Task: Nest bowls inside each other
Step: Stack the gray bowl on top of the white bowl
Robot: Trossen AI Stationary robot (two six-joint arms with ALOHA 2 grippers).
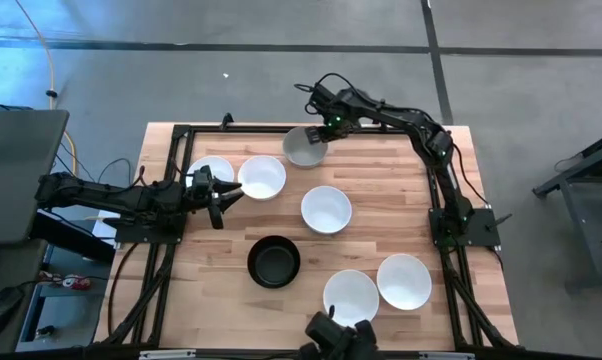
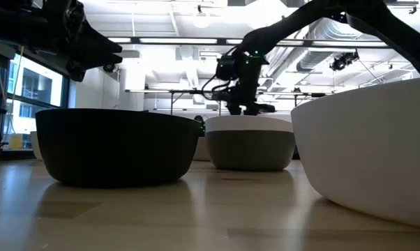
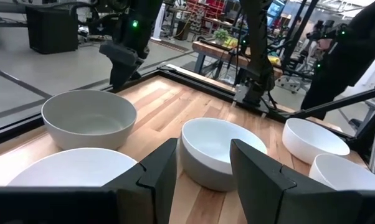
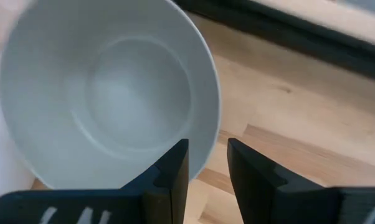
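Dark right gripper (image 1: 324,128) is seen at the table's far edge, directly over the rim of the grey bowl (image 1: 304,146); in the right wrist view its fingers (image 4: 175,168) are parted by a narrow gap, with one finger overlapping the bowl's rim, and whether the rim is actually pinched cannot be told. Left gripper (image 1: 221,196) is held near the left side of the table, fingers parted with a clear gap and nothing between them, pointed toward a white bowl (image 1: 262,177) just beside it. Another white bowl (image 1: 203,172) is partly hidden under the left arm, just beside that one. A third white bowl (image 1: 326,209) is placed near the table's middle. Black bowl (image 1: 274,261) is set nearer the front, apart from the others. Two more white bowls (image 1: 351,296) (image 1: 403,280) are found at the front right, touching or nearly touching each other. All bowls are upright on the wooden table (image 1: 381,170), none nested. In the low view the black bowl (image 2: 116,145) fills the left foreground, a white one (image 2: 377,150) the right, and the grey bowl (image 2: 250,143) is seen behind under the right arm.
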